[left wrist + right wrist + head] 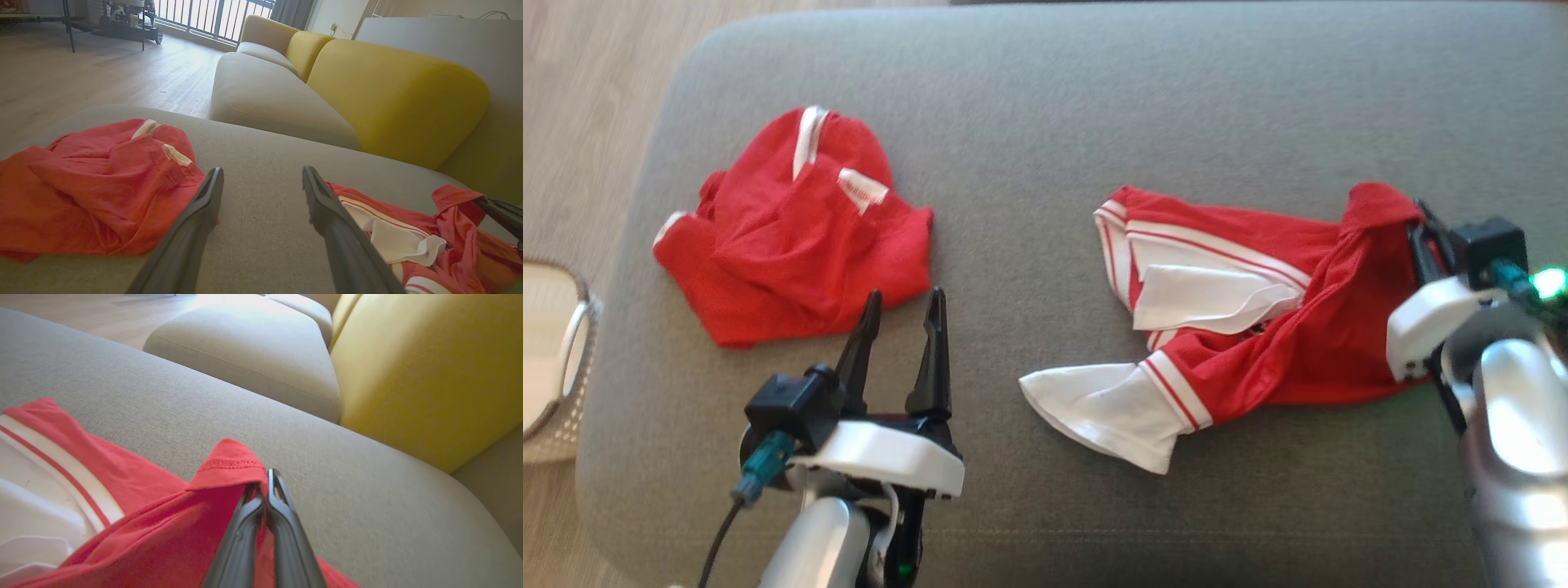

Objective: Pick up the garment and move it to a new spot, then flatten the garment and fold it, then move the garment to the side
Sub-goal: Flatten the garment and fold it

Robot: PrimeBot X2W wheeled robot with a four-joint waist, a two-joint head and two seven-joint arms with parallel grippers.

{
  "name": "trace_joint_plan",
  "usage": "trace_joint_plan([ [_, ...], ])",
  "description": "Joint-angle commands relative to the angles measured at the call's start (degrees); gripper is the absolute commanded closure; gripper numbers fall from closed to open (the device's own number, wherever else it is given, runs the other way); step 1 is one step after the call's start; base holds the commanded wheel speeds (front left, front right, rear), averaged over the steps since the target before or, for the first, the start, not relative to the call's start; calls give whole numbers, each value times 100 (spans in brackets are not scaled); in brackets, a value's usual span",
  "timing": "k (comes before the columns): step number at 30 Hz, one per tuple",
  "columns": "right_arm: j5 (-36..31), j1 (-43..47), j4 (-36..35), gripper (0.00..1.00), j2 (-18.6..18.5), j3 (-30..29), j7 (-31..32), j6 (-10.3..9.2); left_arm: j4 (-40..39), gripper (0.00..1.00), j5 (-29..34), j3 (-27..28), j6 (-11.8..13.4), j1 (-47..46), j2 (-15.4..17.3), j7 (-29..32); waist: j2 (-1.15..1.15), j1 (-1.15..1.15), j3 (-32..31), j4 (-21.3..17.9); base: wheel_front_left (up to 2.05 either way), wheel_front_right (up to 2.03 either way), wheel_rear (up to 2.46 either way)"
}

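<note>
A crumpled red-and-white garment (1241, 327) lies on the right half of the grey cushion (1045, 122). My right gripper (1421, 233) is at its far right end, shut on a raised red hem; in the right wrist view the gripper (264, 479) pinches that garment (163, 522) fold between its two fingers. A second red garment (792, 237) lies bunched at the left. My left gripper (905, 296) stands open just below its right corner, holding nothing. In the left wrist view the left gripper (261, 171) frames bare cushion between the red garment (90, 192) and the red-and-white one (408, 241).
A pale woven basket (556, 359) sits on the wooden floor off the cushion's left edge. A yellow and beige sofa (388, 90) stands beyond the cushion. Bare grey fabric lies between the two garments and along the far side.
</note>
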Motion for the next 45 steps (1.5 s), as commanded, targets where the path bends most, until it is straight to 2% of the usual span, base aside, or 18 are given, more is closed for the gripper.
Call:
trace_joint_plan([
  [1,228,128,-256,100,-12,173,122,-2,-159,0,13,170,5,-31,11,-70,0,0,-208,-175,0,0,0],
  [6,1147,993,-1178,100,-208,421,1014,-2,-160,0,15,208,37,112,11,-70,0,0,-436,-464,0,0,0],
  [11,2154,2225,-2602,100,-510,808,2229,-2,-146,0,50,257,19,194,11,-70,0,0,-529,-771,0,0,0],
  [15,2907,3102,-3787,100,-635,854,3127,-2,-136,0,76,301,2,214,11,-70,0,0,-556,-985,0,0,0],
  [21,3253,3650,-4687,100,-511,632,3602,-2,-5,0,167,273,-41,231,11,-70,0,0,-585,-1144,0,0,0],
  [26,3239,3701,-4861,100,-310,547,3517,-2,350,0,400,177,-143,248,11,-70,0,0,-586,-1170,0,0,0],
  [33,3146,3625,-4719,100,-207,482,3308,-2,1340,0,916,-64,-295,187,11,-70,0,0,-571,-1182,0,0,0],
  [45,3073,3541,-4616,100,-124,545,3207,-2,2658,0,1584,-187,-183,-363,58,-70,0,0,-479,-1284,0,0,0],
])
